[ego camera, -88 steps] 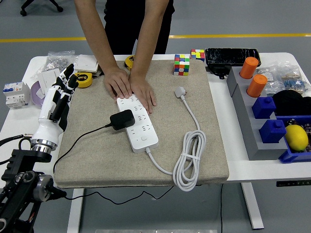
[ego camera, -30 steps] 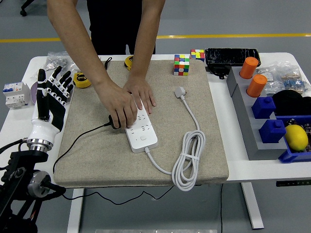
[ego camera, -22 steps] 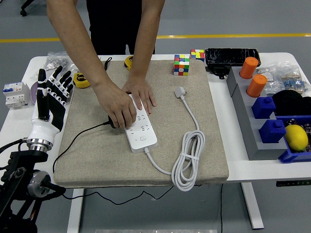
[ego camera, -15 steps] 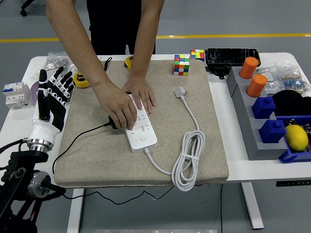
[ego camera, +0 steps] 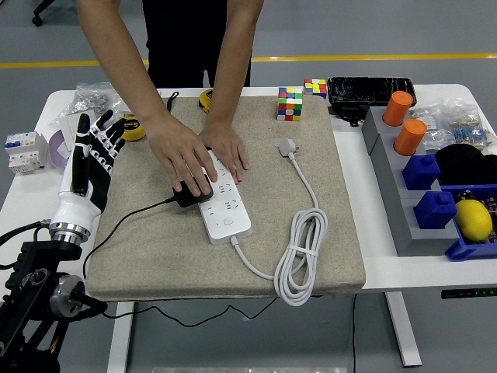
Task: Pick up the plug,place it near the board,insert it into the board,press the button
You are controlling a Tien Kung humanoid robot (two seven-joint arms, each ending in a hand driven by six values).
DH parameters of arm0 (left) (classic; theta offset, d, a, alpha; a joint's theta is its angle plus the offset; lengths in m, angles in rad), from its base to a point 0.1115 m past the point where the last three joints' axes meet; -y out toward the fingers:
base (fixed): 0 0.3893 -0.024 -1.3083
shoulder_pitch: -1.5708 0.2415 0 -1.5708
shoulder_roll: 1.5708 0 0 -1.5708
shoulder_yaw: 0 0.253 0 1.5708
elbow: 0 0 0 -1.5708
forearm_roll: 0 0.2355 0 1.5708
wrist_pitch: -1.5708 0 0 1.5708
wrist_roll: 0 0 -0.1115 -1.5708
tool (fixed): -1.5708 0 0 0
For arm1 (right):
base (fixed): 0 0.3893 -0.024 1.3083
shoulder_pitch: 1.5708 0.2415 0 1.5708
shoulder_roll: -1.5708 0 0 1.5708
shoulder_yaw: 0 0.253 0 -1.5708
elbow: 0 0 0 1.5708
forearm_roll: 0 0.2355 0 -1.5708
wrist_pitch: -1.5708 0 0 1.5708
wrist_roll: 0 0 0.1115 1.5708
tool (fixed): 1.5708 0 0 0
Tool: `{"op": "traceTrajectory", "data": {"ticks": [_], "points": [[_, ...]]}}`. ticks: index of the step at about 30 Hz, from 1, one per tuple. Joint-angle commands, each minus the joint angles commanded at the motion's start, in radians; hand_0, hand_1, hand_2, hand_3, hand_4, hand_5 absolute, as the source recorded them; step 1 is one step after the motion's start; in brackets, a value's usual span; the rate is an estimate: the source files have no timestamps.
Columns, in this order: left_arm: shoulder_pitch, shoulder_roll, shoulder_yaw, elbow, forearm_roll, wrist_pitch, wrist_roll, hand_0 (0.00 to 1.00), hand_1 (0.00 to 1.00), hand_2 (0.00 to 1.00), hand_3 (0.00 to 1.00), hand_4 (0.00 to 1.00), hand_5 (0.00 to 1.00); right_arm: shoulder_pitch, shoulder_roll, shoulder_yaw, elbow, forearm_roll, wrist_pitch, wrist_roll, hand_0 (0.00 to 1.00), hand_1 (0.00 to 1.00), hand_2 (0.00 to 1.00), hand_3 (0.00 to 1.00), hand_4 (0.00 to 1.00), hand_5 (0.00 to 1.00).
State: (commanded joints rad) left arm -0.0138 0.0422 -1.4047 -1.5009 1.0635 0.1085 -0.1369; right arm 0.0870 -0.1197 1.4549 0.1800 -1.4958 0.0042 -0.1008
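The black plug (ego camera: 189,194) lay on the mat (ego camera: 155,241), touching the left edge of the white power strip (ego camera: 225,203), with one hand (ego camera: 180,151) of the person resting on it and the other hand (ego camera: 226,149) pressing the strip's far end. The robot's left hand (ego camera: 91,159) hovered well to the left, fingers spread and holding nothing; the right hand was out of view. Reaching in would likely have struck the person's fingers, and the plug's black cord (ego camera: 124,225) could have snagged.

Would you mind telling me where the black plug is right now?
In the head view, the plug lies left of centre on the mat, against the power strip's left edge, under a person's hand.
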Motion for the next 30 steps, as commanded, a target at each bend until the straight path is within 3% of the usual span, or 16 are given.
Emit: {"op": "traceTrajectory", "data": {"ticks": [1,2,7,8,13,14,19,20,25,26,30], "points": [[-0.001,0.001,0.000,0.000,0.007,0.001,0.002,0.935,0.942,0.870,0.910,0.998,0.930,0.001,-0.001,-0.004,0.000,0.003,0.000,0.001,0.869,0.744,0.735,0.764,0.998,0.841],[-0.001,0.002,0.000,-0.001,0.010,0.001,0.003,0.933,0.935,0.866,0.910,0.998,0.860,0.001,-0.001,-0.005,0.000,0.005,0.000,0.001,0.868,0.744,0.735,0.764,0.998,0.840],[-0.003,0.009,-0.008,-0.010,0.153,0.008,0.037,0.933,0.935,0.866,0.910,0.998,0.860,0.004,-0.004,-0.016,0.000,0.017,-0.002,0.003,0.868,0.744,0.735,0.764,0.998,0.840],[-0.008,0.012,-0.010,-0.010,0.199,0.005,0.060,0.932,0.937,0.871,0.910,0.998,0.717,0.004,-0.004,-0.014,0.000,0.015,-0.002,0.002,0.868,0.744,0.735,0.764,0.998,0.841],[-0.055,0.038,0.031,0.019,0.413,-0.055,0.173,0.932,0.937,0.871,0.910,0.998,0.717,0.003,-0.003,-0.008,0.000,0.012,-0.002,0.001,0.868,0.744,0.735,0.764,0.998,0.841],[-0.059,0.040,0.036,0.023,0.440,-0.058,0.178,0.942,0.948,0.886,0.909,0.998,0.504,0.003,-0.003,-0.008,0.000,0.012,-0.002,0.000,0.867,0.744,0.735,0.764,0.998,0.840],[-0.123,0.050,0.111,0.087,0.646,-0.088,0.222,0.942,0.948,0.886,0.909,0.998,0.504,0.004,0.000,-0.012,0.000,0.016,-0.002,0.002,0.867,0.744,0.735,0.764,0.998,0.840],[-0.137,0.049,0.130,0.103,0.692,-0.088,0.228,0.957,0.950,0.876,0.875,0.998,0.247,0.004,0.000,-0.013,0.000,0.018,-0.003,0.002,0.867,0.744,0.735,0.764,0.998,0.840],[-0.186,0.046,0.187,0.174,0.906,-0.089,0.245,0.957,0.950,0.876,0.875,0.998,0.247,0.003,-0.001,-0.008,0.000,0.014,-0.003,0.001,0.867,0.744,0.735,0.764,0.998,0.840],[-0.194,0.045,0.194,0.187,0.945,-0.086,0.246,0.957,0.952,0.869,0.846,0.998,0.178,0.003,-0.001,-0.007,0.000,0.012,-0.002,0.000,0.866,0.744,0.735,0.764,0.998,0.840],[-0.214,0.036,0.211,0.227,1.085,-0.070,0.245,0.957,0.952,0.869,0.846,0.998,0.178,0.002,-0.001,-0.005,0.000,0.009,-0.002,-0.001,0.866,0.744,0.735,0.764,0.998,0.840]]}}
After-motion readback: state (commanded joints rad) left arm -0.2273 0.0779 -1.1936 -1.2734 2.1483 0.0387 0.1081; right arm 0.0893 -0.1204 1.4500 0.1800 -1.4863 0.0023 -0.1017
